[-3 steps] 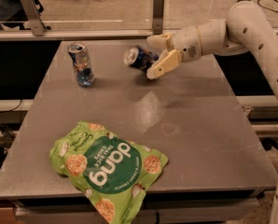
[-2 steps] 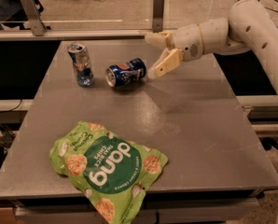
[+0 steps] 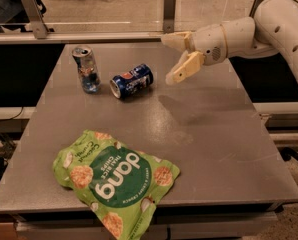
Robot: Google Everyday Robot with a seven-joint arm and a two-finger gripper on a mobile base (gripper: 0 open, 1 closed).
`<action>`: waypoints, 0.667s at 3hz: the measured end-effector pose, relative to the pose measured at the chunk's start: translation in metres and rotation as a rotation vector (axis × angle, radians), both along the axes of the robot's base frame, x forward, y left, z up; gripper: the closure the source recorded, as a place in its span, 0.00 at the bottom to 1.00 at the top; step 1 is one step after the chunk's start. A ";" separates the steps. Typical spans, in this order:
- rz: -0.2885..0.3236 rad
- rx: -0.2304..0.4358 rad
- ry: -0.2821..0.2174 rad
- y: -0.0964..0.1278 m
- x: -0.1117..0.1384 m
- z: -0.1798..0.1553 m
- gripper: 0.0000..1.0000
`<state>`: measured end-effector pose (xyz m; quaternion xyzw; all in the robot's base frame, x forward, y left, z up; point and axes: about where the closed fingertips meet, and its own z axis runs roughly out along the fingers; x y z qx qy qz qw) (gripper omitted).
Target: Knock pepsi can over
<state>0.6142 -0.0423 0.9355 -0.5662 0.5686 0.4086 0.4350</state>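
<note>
Pepsi can (image 3: pixel 131 80): lying on its side mid-worktop (image 3: pixel 214 134), silver end pointing to 8 o'clock. A second ago it was tipping against the jaws, so the knock-over is looking complete.
Gripper (image 3: pixel 167 59): hovering at the can's 2 o'clock, apart from it, jaws gaping wide and holding nothing.
Arm (image 3: pixel 239 34): reaching in from 3 o'clock.

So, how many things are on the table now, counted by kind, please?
Cans: 2, the pepsi can lying on its side and the slim silver can upright.
Chip bags: 1, the green Dang bag.
Total: 3.
The gripper hangs above the table, right of the pepsi can, fingers open, holding nothing.
</note>
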 end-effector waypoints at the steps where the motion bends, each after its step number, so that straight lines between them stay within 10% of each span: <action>1: -0.089 -0.045 -0.045 -0.042 0.009 0.011 0.00; 2: -0.195 -0.092 -0.109 -0.093 0.019 0.031 0.00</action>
